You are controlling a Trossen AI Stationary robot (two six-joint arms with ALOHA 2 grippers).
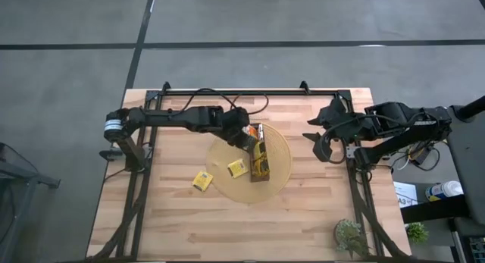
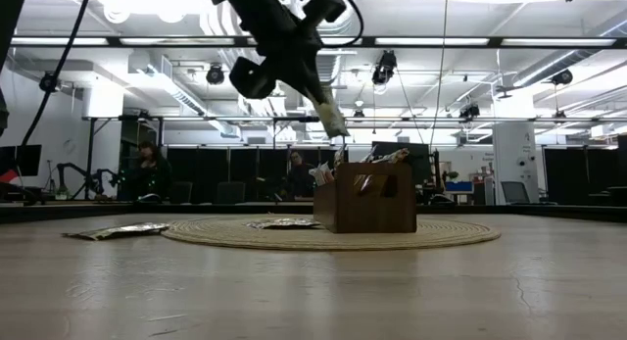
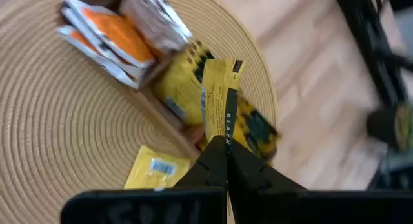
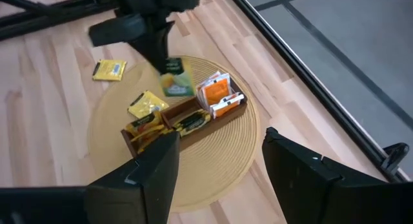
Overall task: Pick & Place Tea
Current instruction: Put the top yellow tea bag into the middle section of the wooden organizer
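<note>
Wooden slats make up the pale worktop point(image 1: 303, 210) we work at, with a round tan woven mat point(image 1: 282, 153) lying near its middle. On the mat stands a long narrow dark-brown wooden tray point(image 2: 368, 212), already holding orange and yellow paper tea sachets in its compartments.

Our left claw point(image 3: 226, 141) hangs in the air above the tray, clenched on the upper edge of one yellow-and-dark-green paper tea sachet point(image 3: 219, 95), which stands out beyond its fingertips. From table height, the sachet dangles clear above the tray, not touching it.

Two more flat yellow sachets lie loose: one on the mat point(image 1: 237, 169) just beside the tray, another on the bare wood point(image 1: 202, 180) just off the mat's edge.

Our right claw point(image 1: 321, 139) waits released, fingers partly open, near the right side of the worktop, well apart from the mat.

We judge this to be the placing step: a sachet is lifted and carried over the tray but not yet set in. The next move seems to call for lining the sachet up with a compartment that has room, lowering it between the walls, then letting go. After that, the two loose sachets remain to be picked up.
</note>
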